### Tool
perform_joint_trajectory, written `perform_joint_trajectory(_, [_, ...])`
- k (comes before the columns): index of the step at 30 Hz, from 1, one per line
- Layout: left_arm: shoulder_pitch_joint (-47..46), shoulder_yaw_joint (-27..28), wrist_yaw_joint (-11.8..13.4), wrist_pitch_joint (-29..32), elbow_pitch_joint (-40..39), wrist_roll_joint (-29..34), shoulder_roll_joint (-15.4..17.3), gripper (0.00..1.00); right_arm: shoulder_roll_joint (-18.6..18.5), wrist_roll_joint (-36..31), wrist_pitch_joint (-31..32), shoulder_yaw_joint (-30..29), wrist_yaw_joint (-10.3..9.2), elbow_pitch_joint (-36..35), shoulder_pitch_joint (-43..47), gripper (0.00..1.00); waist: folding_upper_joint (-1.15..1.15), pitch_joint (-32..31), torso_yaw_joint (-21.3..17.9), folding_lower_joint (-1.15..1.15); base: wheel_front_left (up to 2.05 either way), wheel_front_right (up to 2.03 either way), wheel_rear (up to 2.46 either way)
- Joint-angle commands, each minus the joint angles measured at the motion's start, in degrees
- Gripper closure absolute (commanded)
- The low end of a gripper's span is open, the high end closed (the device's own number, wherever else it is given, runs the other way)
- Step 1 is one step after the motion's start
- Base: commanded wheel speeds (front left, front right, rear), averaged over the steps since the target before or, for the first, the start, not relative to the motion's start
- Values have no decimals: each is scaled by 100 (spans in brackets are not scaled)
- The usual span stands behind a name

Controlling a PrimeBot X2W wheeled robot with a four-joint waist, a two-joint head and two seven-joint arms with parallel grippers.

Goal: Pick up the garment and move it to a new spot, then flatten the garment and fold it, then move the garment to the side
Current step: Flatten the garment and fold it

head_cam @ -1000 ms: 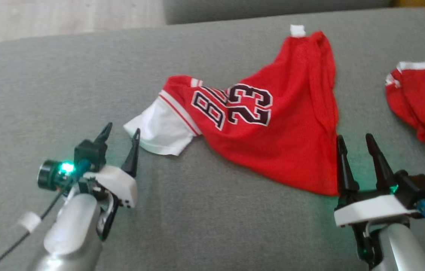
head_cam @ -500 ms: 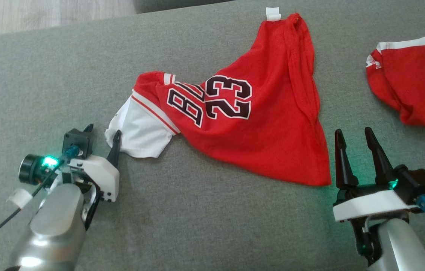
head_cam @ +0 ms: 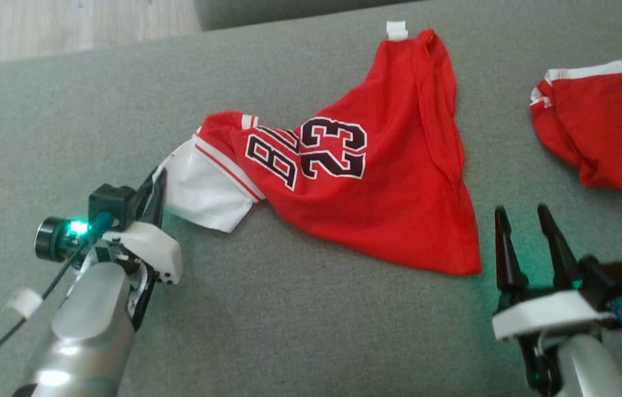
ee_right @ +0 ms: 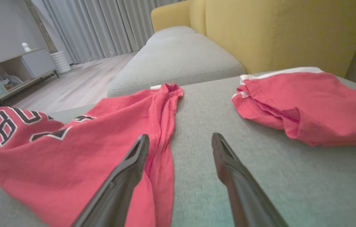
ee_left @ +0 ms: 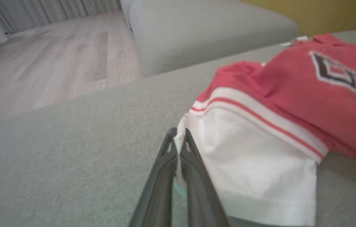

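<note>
– Upholstery first: the grey fabric sofa cushion (head_cam: 300, 331) bears the crumpled red number-23 jersey (head_cam: 388, 209) at centre, its white sleeve (head_cam: 200, 187) toward nine o'clock.
– There the left gripper (ee_left: 178, 135) pinches only the sleeve's thin edge, so a lift could slip it free. The right gripper (head_cam: 521, 209), at five o'clock, gapes empty.

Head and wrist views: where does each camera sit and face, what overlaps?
Head view: on the head, facing down at the red jersey on the grey cushion; left gripper shut on its white sleeve, right gripper open.
Left wrist view: along its shut fingers at the sleeve.
Right wrist view: along its open fingers, past the jersey toward a second red garment.
Shared: all show the jersey.
</note>
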Motion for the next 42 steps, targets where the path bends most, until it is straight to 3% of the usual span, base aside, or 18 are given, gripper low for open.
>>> perform_joint_trajectory(1, [-72, 232, 78, -174, -200, -48, 142, 100, -29, 8, -63, 93, -4, -99, 123, 0, 0, -95, 28, 0, 0, 0, 0])
perform_joint_trajectory(8, [349, 458, 374, -580, -792, -193, 91, 100, -29, -11, 20, 202, -4, 351, 441, 0, 0, -341, 139, 0, 0, 0, 0])
perform_joint_trajectory(27, [795, 302, 531, -407, -1977, -198, 202, 100, -29, 609, 562, 500, -4, 1378, 79, 0, 0, -347, 445, 0, 0, 0, 0])
perform_joint_trajectory(30, [823, 301, 555, -362, -2087, -208, 248, 100, -29, 599, 629, 569, -4, 1488, 61, 15, 0, -350, 451, 0, 0, 0, 0])
perform_joint_trajectory(31, [832, 302, 566, -349, -2120, -213, 260, 100, -29, 605, 648, 593, -4, 1510, 59, 33, 0, -351, 449, 0, 0, 0, 0])
perform_joint_trajectory(32, [838, 303, 576, -335, -2151, -217, 271, 100, -29, 610, 659, 612, -4, 1525, 59, 72, 0, -354, 447, 0, 0, 0, 0])
perform_joint_trajectory(33, [844, 302, 586, -321, -2178, -222, 280, 100, -29, 606, 664, 630, -4, 1535, 57, 100, 0, -357, 445, 0, 0, 0, 0])
perform_joint_trajectory(42, [937, 515, 442, -198, -2527, -748, 172, 100, -29, 1003, 412, 876, -4, 1044, -38, 100, 0, -535, 417, 0, 0, 0, 0])
